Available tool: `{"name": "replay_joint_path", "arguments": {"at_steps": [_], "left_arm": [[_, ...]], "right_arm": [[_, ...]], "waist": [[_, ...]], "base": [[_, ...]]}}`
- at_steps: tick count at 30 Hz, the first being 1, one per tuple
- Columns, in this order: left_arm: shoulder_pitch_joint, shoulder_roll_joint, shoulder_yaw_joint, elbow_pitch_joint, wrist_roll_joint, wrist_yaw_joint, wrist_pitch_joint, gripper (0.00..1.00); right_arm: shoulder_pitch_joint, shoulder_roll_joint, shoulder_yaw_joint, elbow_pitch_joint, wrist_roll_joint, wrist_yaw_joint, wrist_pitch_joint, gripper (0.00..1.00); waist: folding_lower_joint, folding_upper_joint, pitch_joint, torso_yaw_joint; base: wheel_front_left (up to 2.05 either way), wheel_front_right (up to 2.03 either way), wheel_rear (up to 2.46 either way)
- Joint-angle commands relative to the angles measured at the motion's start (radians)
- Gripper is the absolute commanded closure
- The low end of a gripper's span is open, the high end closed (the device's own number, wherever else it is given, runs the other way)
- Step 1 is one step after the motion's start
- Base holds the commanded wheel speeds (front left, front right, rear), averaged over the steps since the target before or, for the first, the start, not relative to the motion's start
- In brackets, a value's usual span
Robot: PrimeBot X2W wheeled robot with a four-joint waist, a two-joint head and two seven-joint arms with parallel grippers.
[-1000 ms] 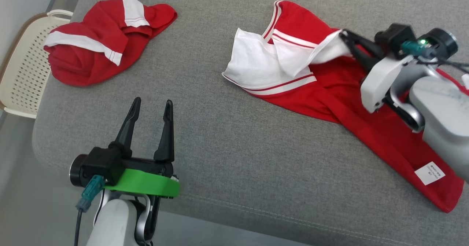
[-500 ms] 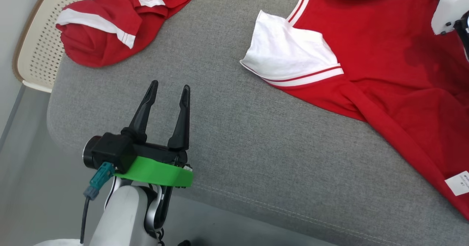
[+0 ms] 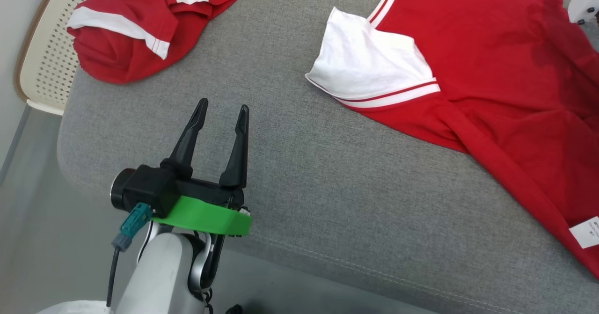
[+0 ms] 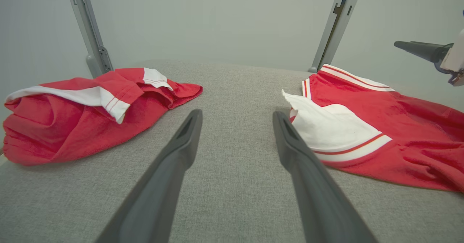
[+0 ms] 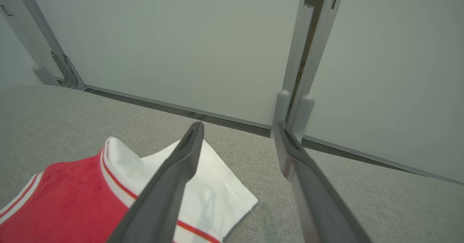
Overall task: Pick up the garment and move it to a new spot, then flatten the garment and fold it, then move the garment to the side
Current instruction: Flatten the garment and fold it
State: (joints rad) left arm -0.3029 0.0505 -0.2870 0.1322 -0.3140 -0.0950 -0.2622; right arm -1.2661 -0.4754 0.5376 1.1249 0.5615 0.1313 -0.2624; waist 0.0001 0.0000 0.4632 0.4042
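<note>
The garment (image 3: 491, 70) is a red shirt with white sleeves, spread on the right half of the grey cushion (image 3: 304, 187). Its near white sleeve (image 3: 374, 61) lies flat; a white label (image 3: 587, 232) shows at its hem. My right gripper (image 5: 238, 125) stands open just above the far white sleeve (image 5: 217, 196), holding nothing; its white casing (image 3: 582, 5) shows at the top right. One of its fingers (image 4: 417, 48) hangs in the air over the shirt (image 4: 380, 127). My left gripper (image 3: 223, 105) is open and empty near the cushion's front left, apart from the shirt.
A second red and white garment (image 3: 140, 24) lies crumpled at the cushion's far left corner. A cream perforated basket (image 3: 42, 61) stands beside it, off the cushion. A pale wall with metal posts (image 5: 308, 54) rises behind the far edge. The cushion's front edge runs just behind my left gripper.
My right gripper, shut on the white sleeve a second ago, carried it away across the shirt and opened. The shirt now lies spread out. The head camera has shifted.
</note>
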Motion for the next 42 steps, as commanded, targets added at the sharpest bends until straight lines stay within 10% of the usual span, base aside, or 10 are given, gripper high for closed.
{"name": "replay_joint_path", "arguments": {"at_steps": [1, 22, 42], "left_arm": [[-0.012, 0.001, 0.007, 0.001, 0.008, 0.005, -0.003, 0.0], [0.114, 0.055, 0.116, 0.046, 0.09, -0.007, -0.003, 0.0], [0.273, 0.101, 0.145, 0.02, 0.051, 0.029, 0.04, 0.0]], "right_arm": [[0.025, 0.0, -0.008, -0.015, -0.007, -0.001, -0.003, 0.0], [0.819, 0.226, -0.403, -0.811, -0.255, -0.001, -0.004, 0.0], [1.325, 0.394, -0.491, -1.102, -0.385, -0.001, 0.013, 0.0]], "waist": [[-0.0001, 0.0, -0.015, -0.018], [-0.0001, 0.0, -0.241, -0.249], [-0.0001, 0.0, -0.387, -0.348]], "base": [[0.0, 0.0, 0.0], [0.0, 0.0, 0.0], [0.0, 0.0, 0.0]]}}
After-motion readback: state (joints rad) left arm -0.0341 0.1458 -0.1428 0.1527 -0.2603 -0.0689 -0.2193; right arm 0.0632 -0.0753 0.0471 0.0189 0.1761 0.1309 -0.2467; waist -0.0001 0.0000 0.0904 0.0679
